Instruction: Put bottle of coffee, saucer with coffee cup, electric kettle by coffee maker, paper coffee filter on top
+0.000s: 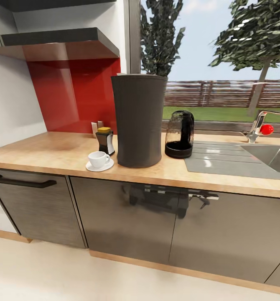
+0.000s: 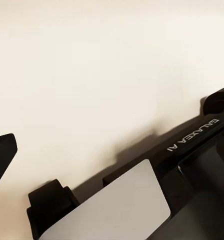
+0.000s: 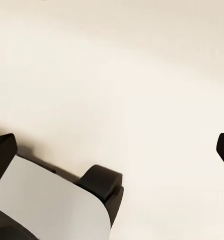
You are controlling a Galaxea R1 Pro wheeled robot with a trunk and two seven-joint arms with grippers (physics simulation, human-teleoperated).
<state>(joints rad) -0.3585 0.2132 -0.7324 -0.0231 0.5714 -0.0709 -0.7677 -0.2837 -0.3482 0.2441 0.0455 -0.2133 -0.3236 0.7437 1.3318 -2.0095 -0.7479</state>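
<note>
Right claw (image 3: pixel 113 152) is seen with its two dark fingertips (image 3: pixel 1 155) set wide apart at opposite edges of the right wrist view, nothing held between them, above a pale floor (image 3: pixel 142 75) and a white panel of the robot's base (image 3: pixel 46 200). Of the left claw (image 2: pixel 112 155) one dark fingertip (image 2: pixel 1 155) is seen over the same pale floor beside the lettered black base (image 2: pixel 192 135); whether it is spread or closed cannot be told.

In the head view, the kitchen countertop (image 1: pixel 52 152) is seen running across the frame over dark grey cabinet fronts (image 1: pixel 127 217), a steel sink (image 1: pixel 273 156) being inset at its right end. The kitchen shelf (image 1: pixel 60 37) is mounted on the wall above the left part of this surface, over a red backsplash (image 1: pixel 73 96).

The coffee maker (image 1: pixel 139 121) is stood upright near the middle of the surface. Just to its right, the electric kettle (image 1: pixel 179 133) is placed upright at the edge of the sink's drainboard. Just to its left, the bottle of coffee (image 1: pixel 105 141) is set upright on the surface, near the machine. In front of the bottle, the saucer (image 1: pixel 90 167) is laid flat just beside the coffee maker's foot, and the coffee cup (image 1: pixel 98 159) is seated upright on it, its handle turned toward the machine.
</note>
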